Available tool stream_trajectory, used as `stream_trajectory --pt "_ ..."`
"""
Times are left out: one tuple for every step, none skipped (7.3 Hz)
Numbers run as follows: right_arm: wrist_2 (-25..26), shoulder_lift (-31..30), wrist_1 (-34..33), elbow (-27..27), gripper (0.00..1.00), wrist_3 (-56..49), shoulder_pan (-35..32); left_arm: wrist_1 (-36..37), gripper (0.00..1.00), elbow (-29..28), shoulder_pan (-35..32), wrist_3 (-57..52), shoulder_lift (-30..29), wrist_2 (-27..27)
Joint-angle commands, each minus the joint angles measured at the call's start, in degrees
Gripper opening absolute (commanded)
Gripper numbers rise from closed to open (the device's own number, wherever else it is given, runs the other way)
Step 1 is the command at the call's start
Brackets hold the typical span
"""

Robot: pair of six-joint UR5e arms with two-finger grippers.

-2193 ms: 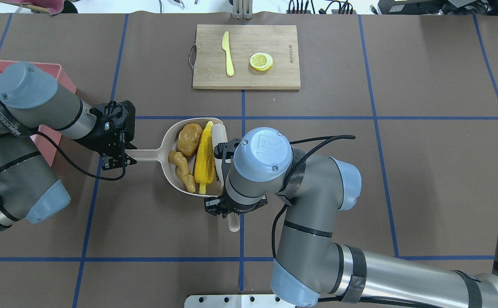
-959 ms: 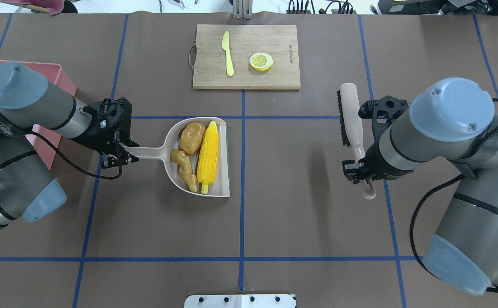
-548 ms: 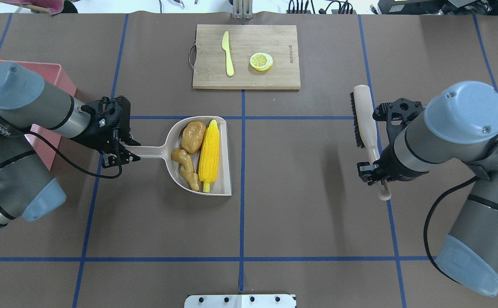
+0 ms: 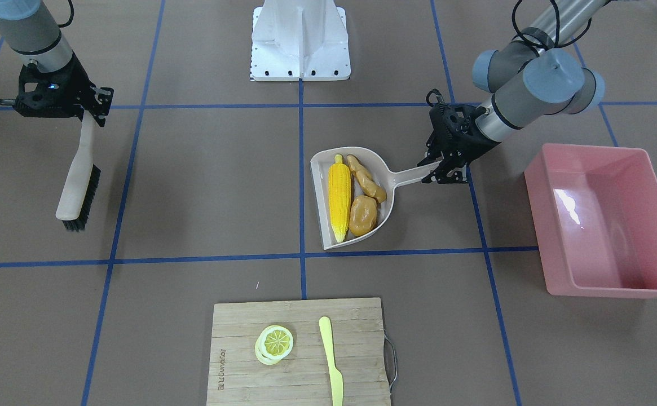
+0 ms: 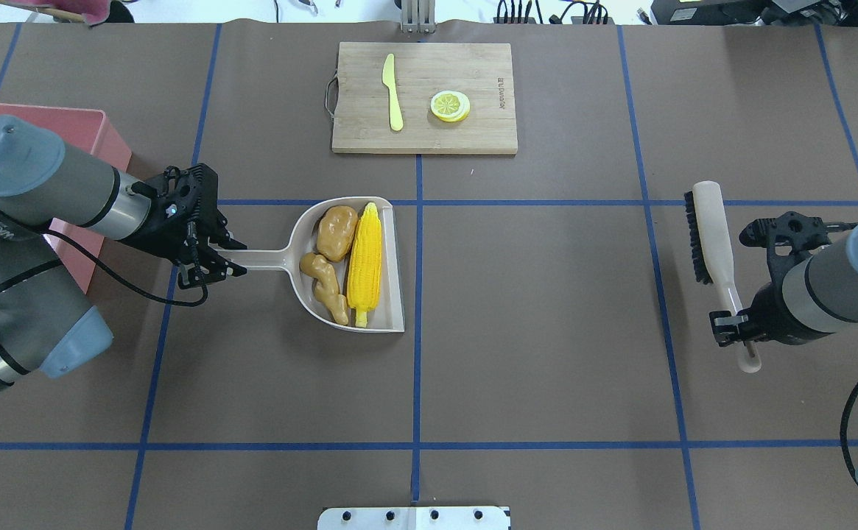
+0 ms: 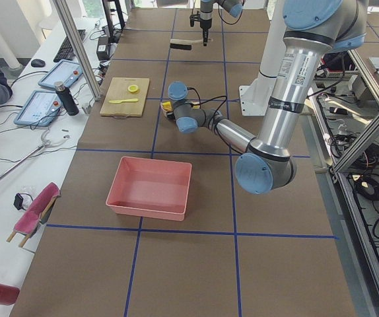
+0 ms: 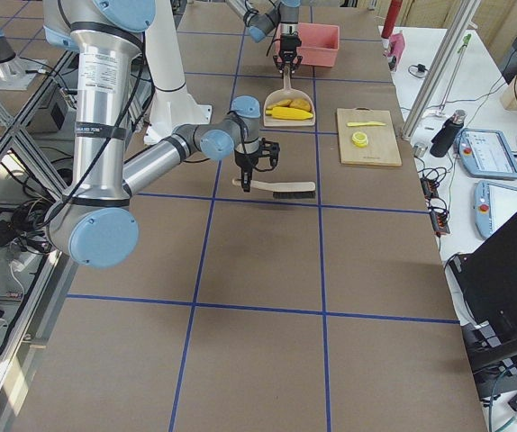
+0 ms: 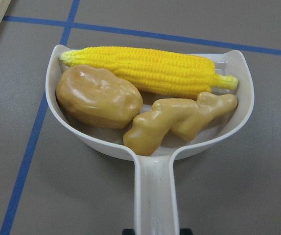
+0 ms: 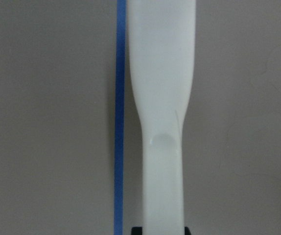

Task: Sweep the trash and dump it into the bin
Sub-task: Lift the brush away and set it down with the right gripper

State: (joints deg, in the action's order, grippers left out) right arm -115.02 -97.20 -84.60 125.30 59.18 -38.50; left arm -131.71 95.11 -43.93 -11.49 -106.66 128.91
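The trash lies in the beige dustpan (image 5: 392, 265): a yellow corn cob (image 5: 366, 256), a tan potato-like lump (image 5: 336, 232) and a knobbly ginger-like piece (image 5: 325, 283). All three show close up in the left wrist view, corn cob (image 8: 150, 69) at the far side. My left gripper (image 5: 215, 259) is shut on the dustpan handle (image 4: 418, 172). The pink bin (image 4: 604, 220) stands beside the left arm with nothing showing inside it. My right gripper (image 5: 730, 327) is shut on the handle of a beige brush (image 5: 712, 228) with black bristles, far out on the right.
A wooden cutting board (image 5: 424, 97) at the far middle carries a pale yellow knife (image 5: 392, 92) and a lemon slice (image 5: 450, 105). Blue tape lines grid the brown table. A white base plate (image 4: 300, 39) sits at the robot's side.
The right arm carried the brush away from the dustpan, out to the far right. The left gripper kept the handle while the pan turned a little and shifted slightly towards the board.
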Motion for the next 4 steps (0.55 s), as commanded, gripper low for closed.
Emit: stream_trajectory --pt "-4.93 -3.24 5.37 -0.40 0.00 2.15 -0.43 -0.48 0.12 -0.80 0.08 -0.19 -0.04 -0.24" --pt "-6.34 -5.53 9.94 -2.06 0.00 2.77 -0.43 -0.48 0.24 -0.80 0.16 -0.02 -0.04 -0.42" --pt "-7.22 -5.90 15.03 -5.12 0.00 3.74 -0.35 -0.48 0.31 -0.97 0.17 -0.02 -0.04 -0.42" --pt "-7.41 -5.99 15.43 -5.07 0.00 4.35 -0.34 -0.48 0.36 -1.32 0.17 0.07 -0.04 -0.42"
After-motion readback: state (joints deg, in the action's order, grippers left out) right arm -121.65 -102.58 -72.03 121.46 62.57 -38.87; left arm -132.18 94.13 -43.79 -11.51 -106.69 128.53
